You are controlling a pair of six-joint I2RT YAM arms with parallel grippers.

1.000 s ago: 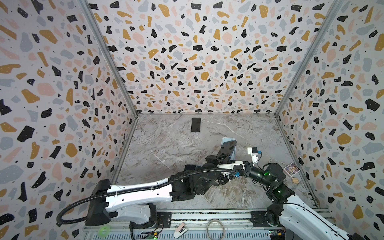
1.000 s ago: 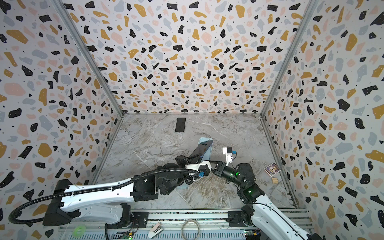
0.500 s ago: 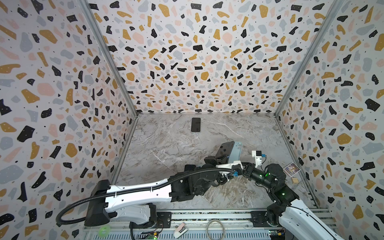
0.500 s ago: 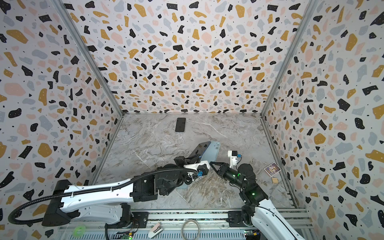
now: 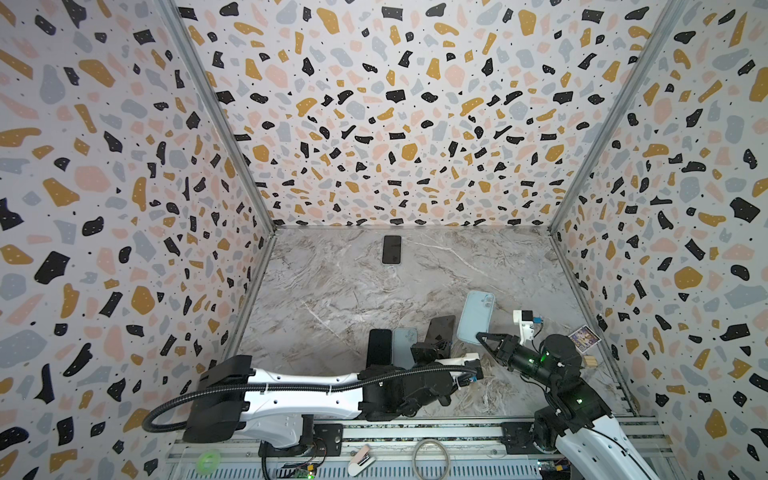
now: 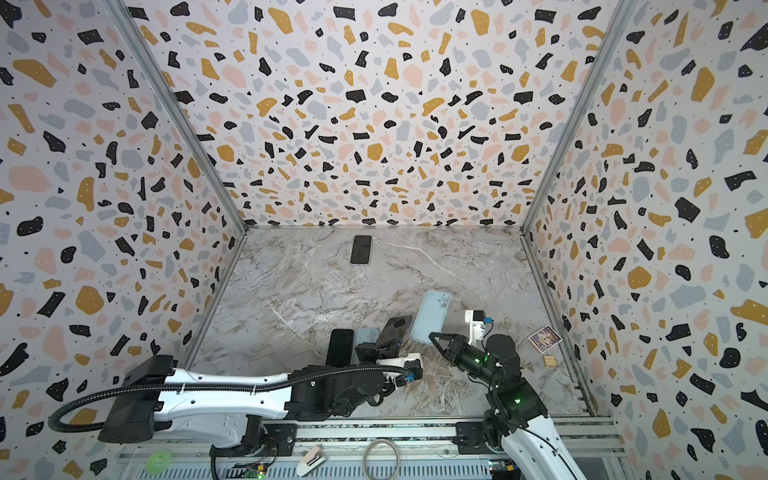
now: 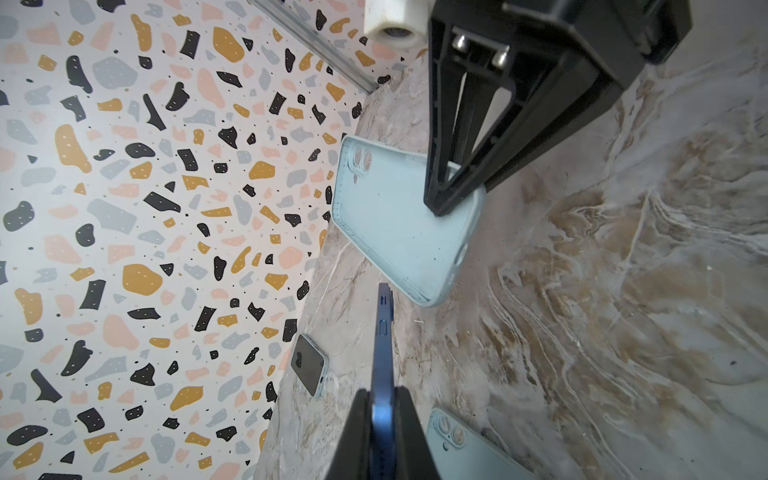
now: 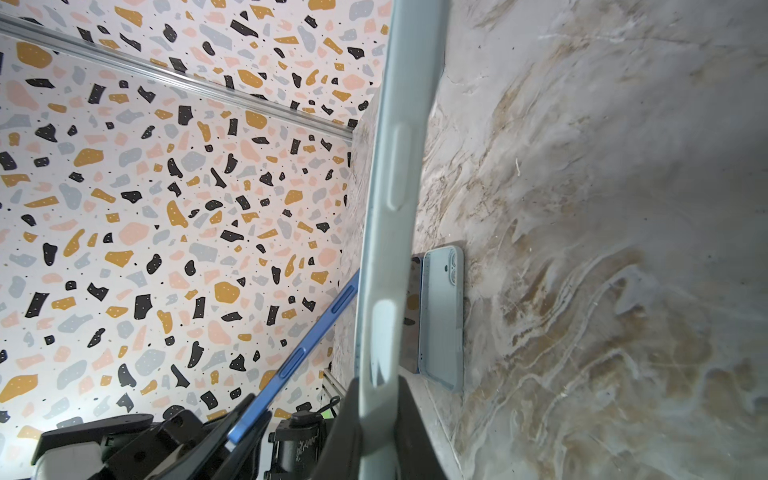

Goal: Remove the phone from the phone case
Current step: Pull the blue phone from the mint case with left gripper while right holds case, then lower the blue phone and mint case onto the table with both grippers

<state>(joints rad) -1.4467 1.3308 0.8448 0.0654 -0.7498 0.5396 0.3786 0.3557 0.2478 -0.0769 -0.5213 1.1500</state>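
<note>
Left wrist | slim blue phone (image 7: 382, 353) | matte pale-blue rounded case (image 7: 399, 224)

Small card (image 5: 585, 338): print too small to read. Flat black phone (image 5: 379, 347) and pale case (image 5: 404, 343): near ends hidden behind left arm (image 5: 299, 386). Held phone case (image 8: 395, 166) and blue phone (image 7: 382, 353): cut off at wrist views' edges.

Bright, even light throughout; shadows on the bench (image 5: 332, 299) are faint. Wrist views bend straight lines and blur whatever sits closest.
</note>
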